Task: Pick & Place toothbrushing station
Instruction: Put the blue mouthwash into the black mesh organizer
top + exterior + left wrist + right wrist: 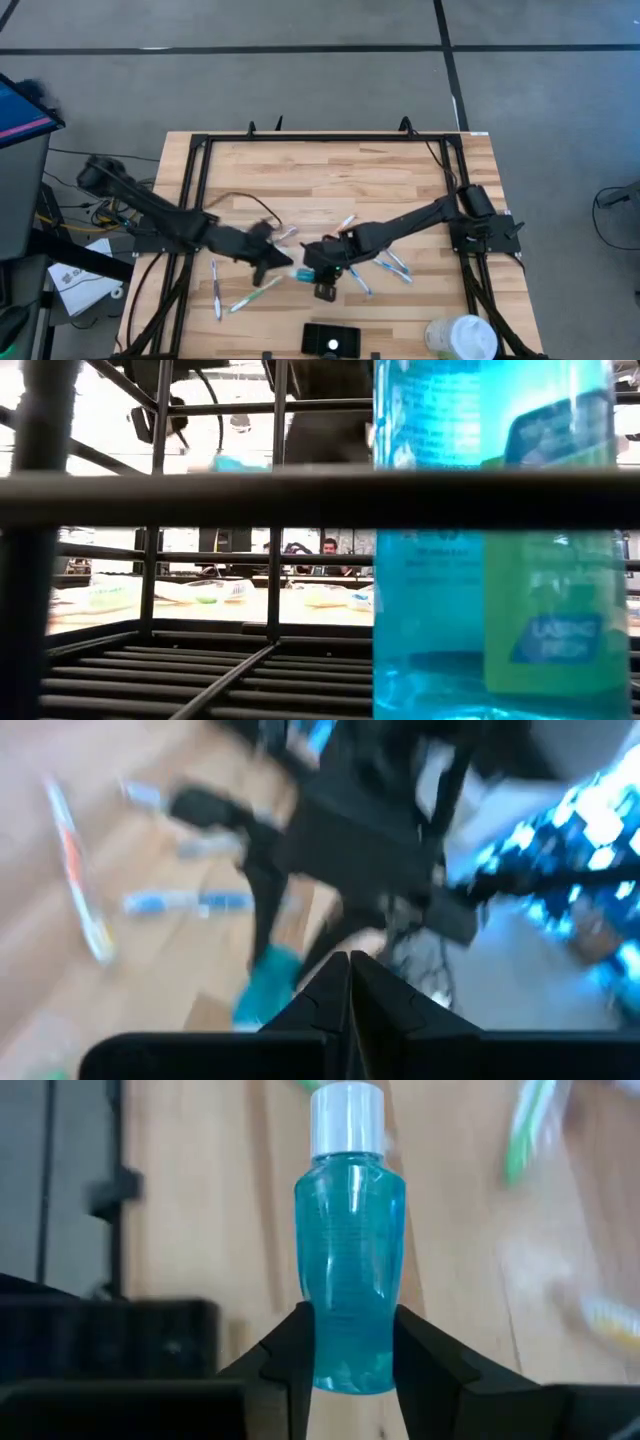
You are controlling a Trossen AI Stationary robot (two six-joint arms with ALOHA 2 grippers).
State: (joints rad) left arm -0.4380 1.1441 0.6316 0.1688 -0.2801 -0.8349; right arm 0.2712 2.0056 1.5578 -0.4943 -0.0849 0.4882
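Note:
The toothbrushing station (330, 340) is a low black box at the table's near edge; its black bars (300, 500) fill the low view. My right gripper (318, 268) is over the table's middle, a little beyond the station, shut on a blue bottle (348, 1280) with a white cap (347, 1118). The station also shows in the right wrist view (110, 1340). My left gripper (265, 255) is just left of the right one; in its wrist view (350, 985) the fingers are shut and empty. My right gripper pinches the bottle's lower body (345, 1350) between its two fingers (285, 1350), one on each side. The bottle lies along the fingers, its capped end pointing away from the gripper, toward the table's left (300, 272). It seems clear of the table.
Several toothbrushes (217, 290) lie scattered on the wooden table (320, 170), around both grippers. A white round container (465, 338) stands at the near right corner. A second blue bottle with a green label (500, 560) stands close behind the station's bars.

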